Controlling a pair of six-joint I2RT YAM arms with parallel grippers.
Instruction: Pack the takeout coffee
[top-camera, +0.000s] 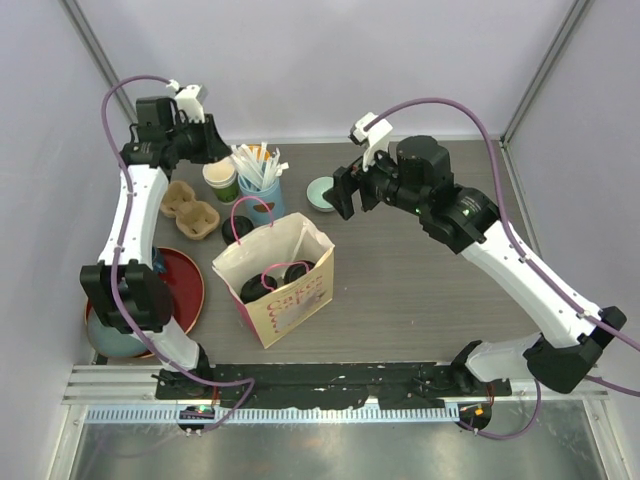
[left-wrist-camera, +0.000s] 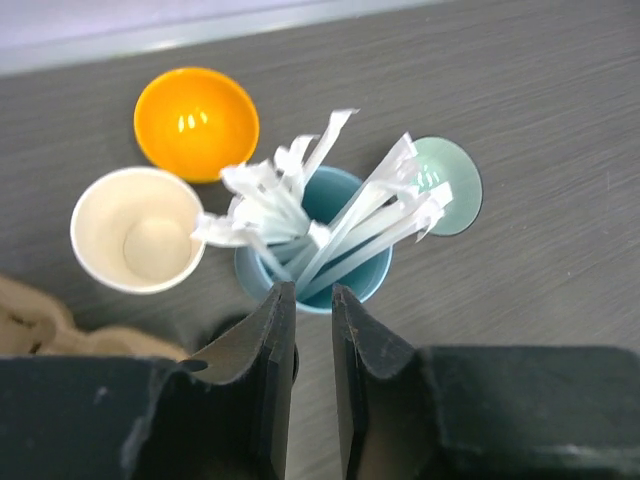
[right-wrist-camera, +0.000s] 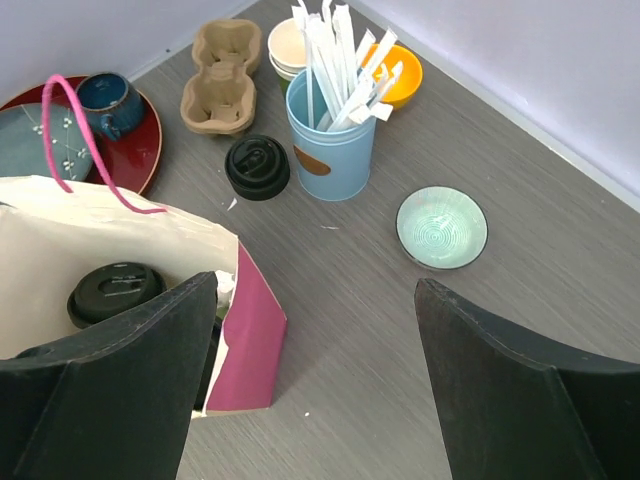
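Matt paper bag (right-wrist-camera: 250, 340) beside the right gripper (right-wrist-camera: 315, 300); smooth black plastic lid (right-wrist-camera: 257, 167) beyond it; glossy orange bowl (left-wrist-camera: 196, 122) ahead of the left gripper (left-wrist-camera: 313, 290); matt wood-grain table (left-wrist-camera: 560, 120).

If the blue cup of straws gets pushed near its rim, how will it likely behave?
The blue cup stands tall and narrow, with straws rising far over its rim, so it may tip rather than slide. The paper-wrapped straws look light and loose; they would probably spill out.
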